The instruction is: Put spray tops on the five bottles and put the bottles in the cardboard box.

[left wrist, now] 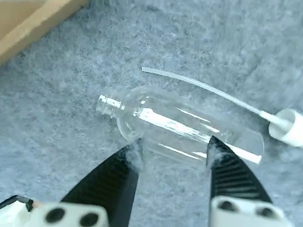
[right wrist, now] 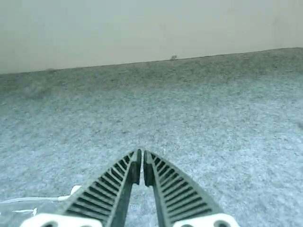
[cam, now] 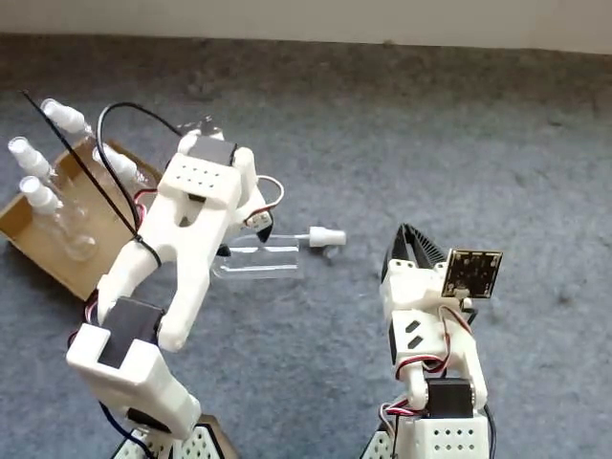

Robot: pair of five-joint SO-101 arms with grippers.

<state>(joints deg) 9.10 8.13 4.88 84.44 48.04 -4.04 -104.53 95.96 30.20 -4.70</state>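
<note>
When seen from high up: brown cardboard box (cam: 29,234) at left, capped clear bottles (cam: 57,206) standing inside. From the wrists: black left gripper (left wrist: 173,144) half open, right gripper (right wrist: 142,158) pinched shut. At the left tips, on grey carpet (cam: 478,143): bare clear plastic bottle (left wrist: 184,127), white spray top (left wrist: 289,125) just beside.

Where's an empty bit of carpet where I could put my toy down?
The carpet is bare between the right gripper and the wall. It is crowded around the left gripper: the cardboard box, the lying bottle and the spray top sit close together.
</note>
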